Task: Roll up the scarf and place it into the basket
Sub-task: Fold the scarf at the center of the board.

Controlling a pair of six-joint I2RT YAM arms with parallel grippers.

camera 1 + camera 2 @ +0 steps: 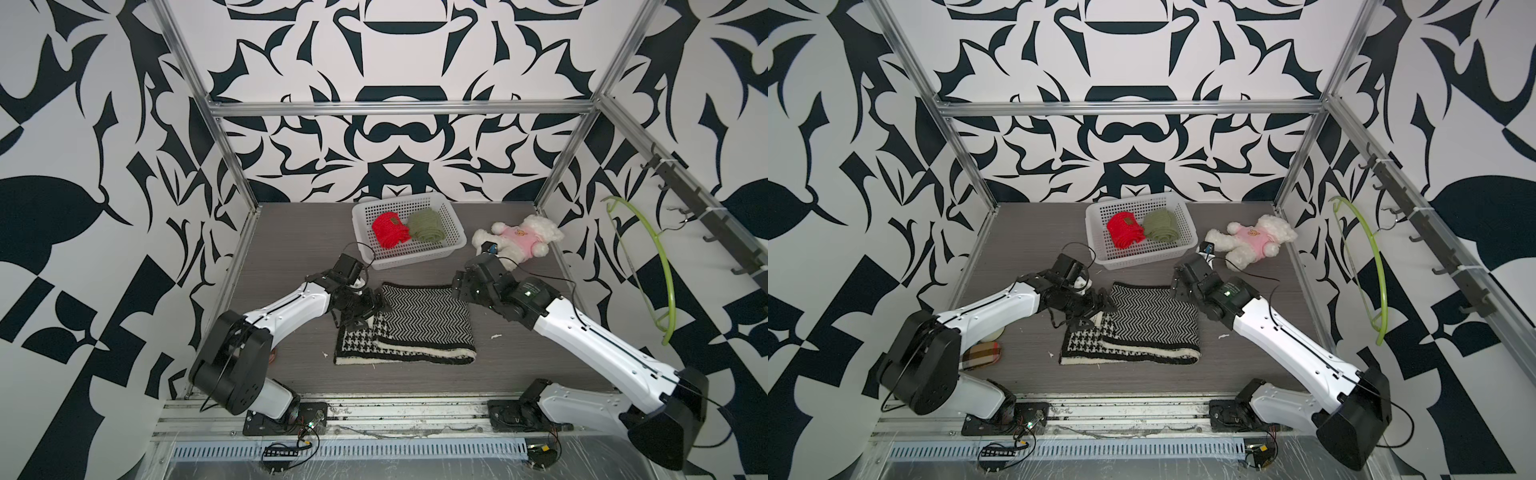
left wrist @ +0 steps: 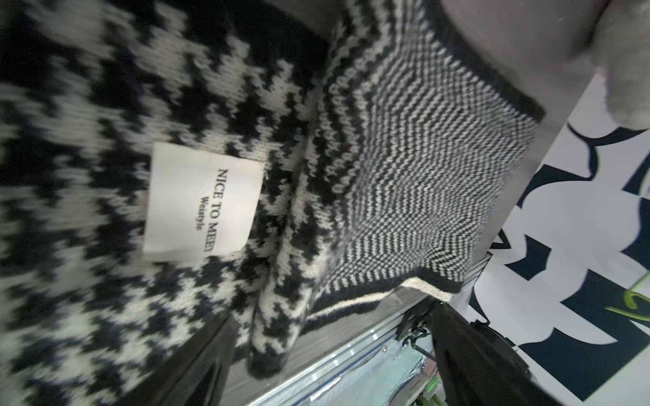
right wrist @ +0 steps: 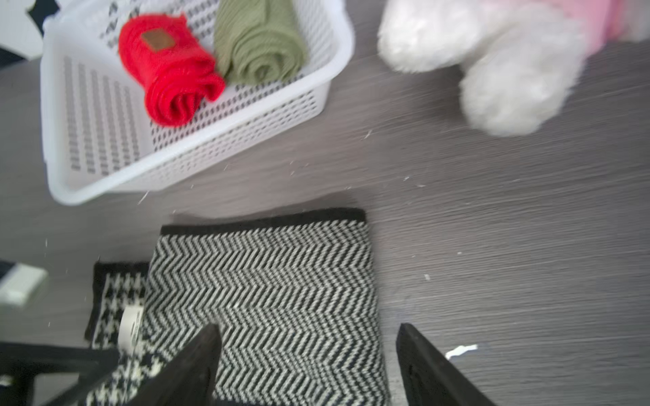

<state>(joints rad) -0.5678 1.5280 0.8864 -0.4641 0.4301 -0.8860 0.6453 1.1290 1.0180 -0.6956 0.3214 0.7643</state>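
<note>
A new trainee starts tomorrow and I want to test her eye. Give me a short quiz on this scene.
1. How many things lie in the basket?
2. True or false: the right pincer is shut on the scarf.
3. The bear lies: A) in the basket, B) on the scarf, C) on the table beside the basket.

Key:
1. Two: red roll, green roll.
2. False; it is open above the scarf.
3. C
</note>
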